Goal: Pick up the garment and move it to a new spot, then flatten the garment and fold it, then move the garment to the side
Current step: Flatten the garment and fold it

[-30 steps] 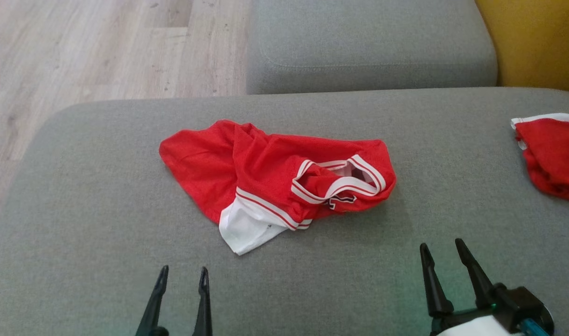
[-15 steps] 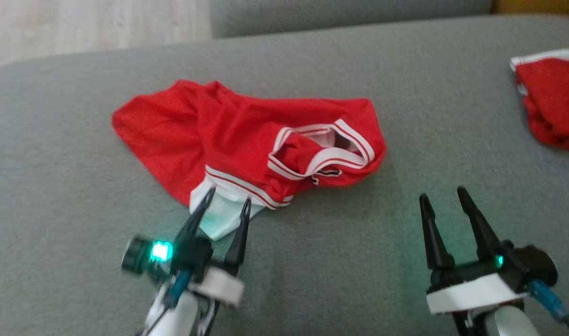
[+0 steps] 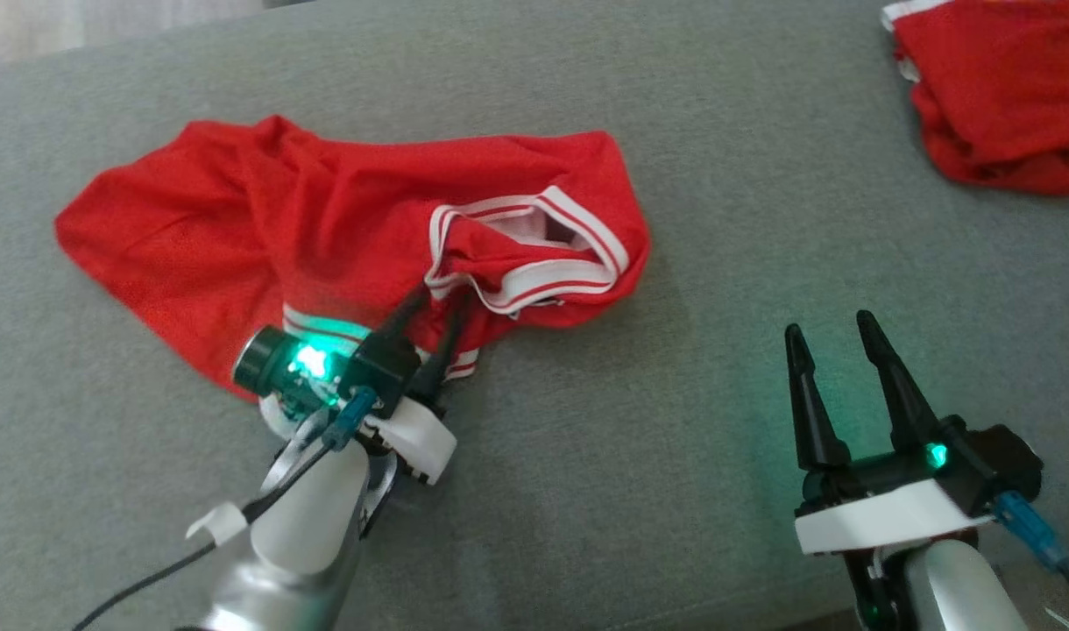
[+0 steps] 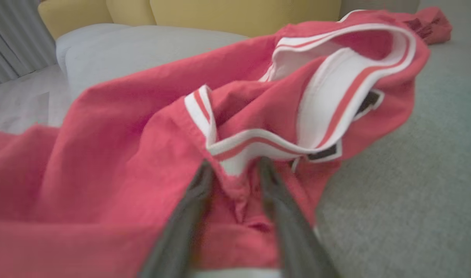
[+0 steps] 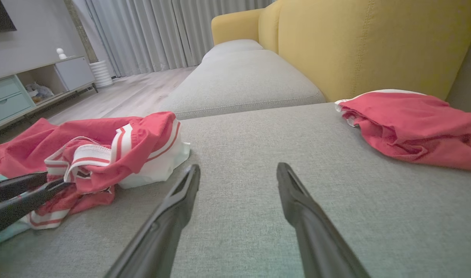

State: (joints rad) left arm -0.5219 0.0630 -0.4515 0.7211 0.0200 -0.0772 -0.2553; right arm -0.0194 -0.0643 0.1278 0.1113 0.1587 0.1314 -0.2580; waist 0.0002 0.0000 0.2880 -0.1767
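Left tool [image 3: 438,302] astride garment [image 3: 237,202] fold

Soft, even room light falls on everything, with no glare. The green lamp [image 3: 311,359] just behind my left fingers [image 4: 189,216] tints the garment [image 3: 324,202] beside it. A fainter green wash lies on the cushion [image 3: 675,421] around my right fingers [image 5: 170,224]. The garment throws a soft shadow toward my right fingers. Looking along my left fingers, all is blurred: they smear and the red washes to pink. Along my right fingers the picture is sharp, with lines bowing at the edges. The head view is slightly soft.
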